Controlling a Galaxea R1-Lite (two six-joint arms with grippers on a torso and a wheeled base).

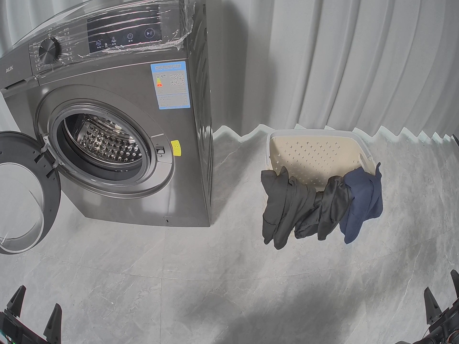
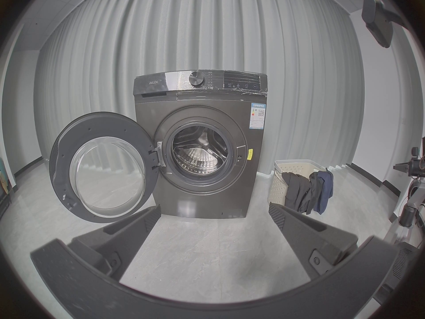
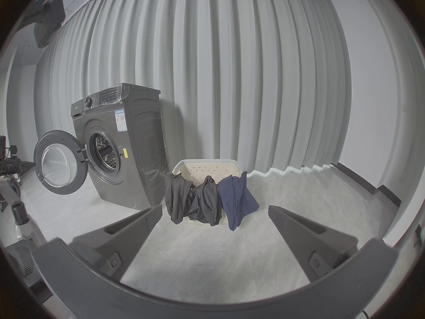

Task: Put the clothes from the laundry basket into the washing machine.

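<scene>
Hanging over the front rim of the laundry basket, the grey and navy clothes are draping lengthwise down toward the floor, right of the open-doored washing machine. The left gripper and right gripper are holding their fingers spread, empty, well apart from the clothes.

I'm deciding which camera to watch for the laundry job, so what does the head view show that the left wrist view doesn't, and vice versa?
Head view adds: a look down into the laundry basket and the washing machine's side panel. Left wrist view adds: the whole open door and the basket's outer side. Shared: the bare drum, grey clothes and a navy garment draped over the basket rim.
</scene>
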